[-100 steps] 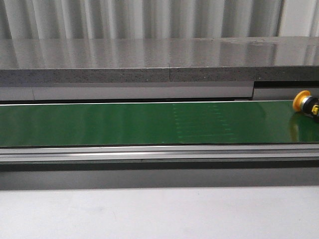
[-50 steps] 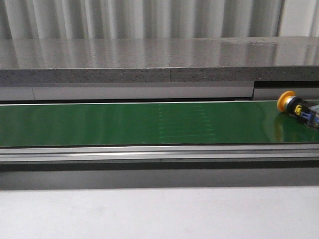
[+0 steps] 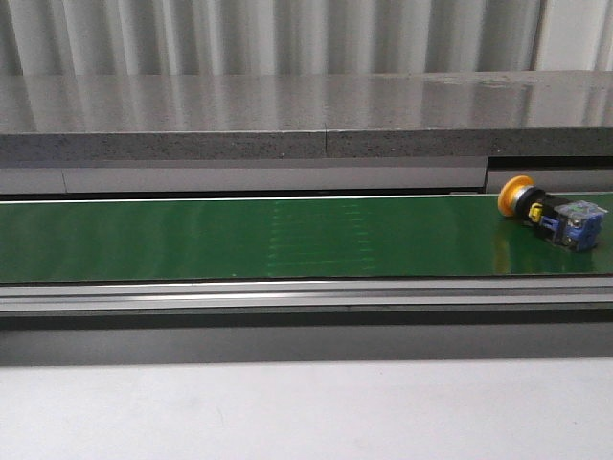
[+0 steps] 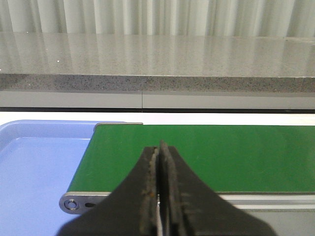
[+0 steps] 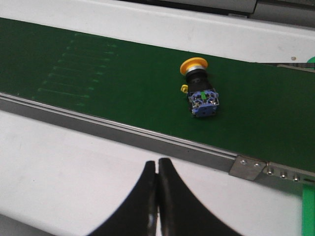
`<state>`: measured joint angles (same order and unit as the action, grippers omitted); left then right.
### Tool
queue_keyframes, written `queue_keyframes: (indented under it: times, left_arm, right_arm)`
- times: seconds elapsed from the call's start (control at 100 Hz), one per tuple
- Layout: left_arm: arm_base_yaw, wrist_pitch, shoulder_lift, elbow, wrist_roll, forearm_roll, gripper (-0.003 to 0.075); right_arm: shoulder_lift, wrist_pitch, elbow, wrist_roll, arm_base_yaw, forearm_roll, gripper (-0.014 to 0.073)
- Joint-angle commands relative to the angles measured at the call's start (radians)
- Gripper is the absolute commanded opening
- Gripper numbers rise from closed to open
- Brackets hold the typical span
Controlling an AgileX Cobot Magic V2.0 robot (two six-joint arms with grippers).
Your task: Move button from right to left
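The button (image 3: 551, 211) lies on its side at the right end of the green belt (image 3: 239, 238), orange-yellow cap pointing left, blue-and-grey block to the right. It also shows in the right wrist view (image 5: 199, 88). My right gripper (image 5: 157, 164) is shut and empty over the white table, on the near side of the belt's rail and apart from the button. My left gripper (image 4: 159, 146) is shut and empty over the belt's left end. Neither gripper shows in the front view.
A blue tray (image 4: 34, 172) sits beside the belt's left end. A metal rail (image 3: 306, 295) runs along the belt's near edge. A grey stone ledge (image 3: 287, 120) stands behind the belt. White table surface (image 5: 59, 162) lies in front.
The button has travelled left along the belt, coming fully into the front view from the right edge. The faint marks on the belt have shifted left too.
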<state>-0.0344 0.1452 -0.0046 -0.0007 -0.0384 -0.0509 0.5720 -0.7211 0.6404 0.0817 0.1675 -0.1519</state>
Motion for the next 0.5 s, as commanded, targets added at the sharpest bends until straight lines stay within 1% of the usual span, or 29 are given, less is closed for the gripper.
queue_keyframes:
  times: [0.0,0.29,0.44,0.49]
  left_arm:
    - [0.003,-0.095,-0.035,0.025,0.007,-0.002,-0.0020]
    - [0.003,-0.110,-0.035,0.025,0.007,-0.002,-0.0020]
    - [0.003,-0.171,-0.035,0.023,0.007,-0.006,-0.0020]
    - [0.003,-0.173,-0.035,0.016,0.007,-0.006,-0.0020]
  right_arm:
    - [-0.078,0.070,-0.019,0.010,0.000,-0.007,-0.0067]
    - [-0.329,0.071,-0.117,0.010,0.000,-0.007,-0.0067]
    - [-0.380,0.067,-0.135,0.010,0.000,-0.007,-0.0067]
    - [-0.381,0.067,-0.135,0.010,0.000,-0.007,-0.0067]
